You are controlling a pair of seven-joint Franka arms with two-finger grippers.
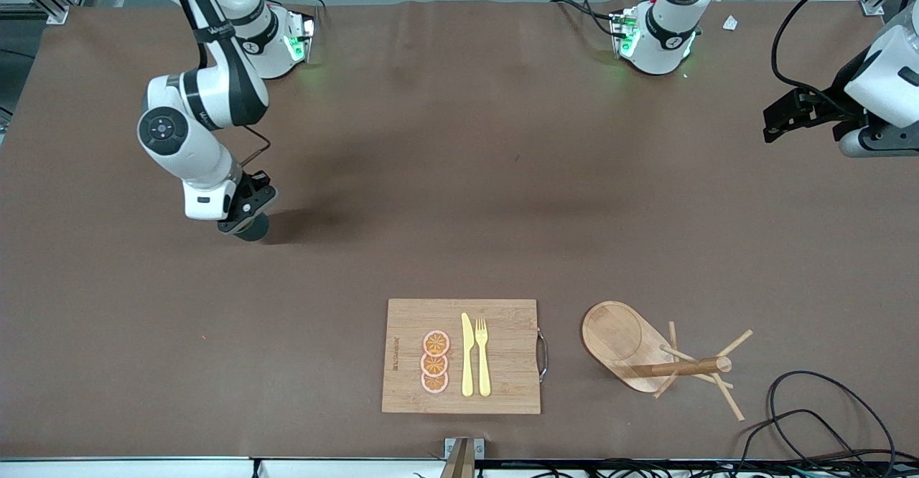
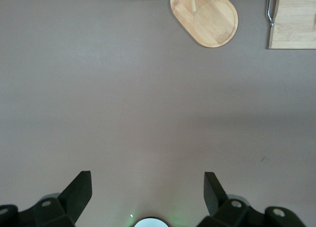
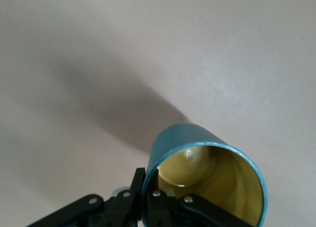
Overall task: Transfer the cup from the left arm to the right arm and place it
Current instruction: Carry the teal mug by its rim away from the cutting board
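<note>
The cup [image 1: 254,230], dark teal outside and tan-yellow inside [image 3: 217,177], hangs low over the brown table toward the right arm's end. My right gripper [image 1: 244,217] is shut on its rim [image 3: 148,187], one finger outside the wall and one inside. Whether the cup's base touches the table I cannot tell. The handle is hidden. My left gripper [image 1: 771,125] waits up at the left arm's end of the table, open and holding nothing [image 2: 147,190]. Its dark fingers [image 2: 79,191] stand wide apart over bare tablecloth.
A wooden cutting board [image 1: 510,320] near the front edge carries a yellow knife [image 1: 467,354], a yellow fork [image 1: 482,356] and orange slices [image 1: 435,362]. Beside it stands a wooden mug rack [image 1: 619,334] on an oval base [image 2: 207,19]. Black cables [image 1: 811,420] lie at the front corner.
</note>
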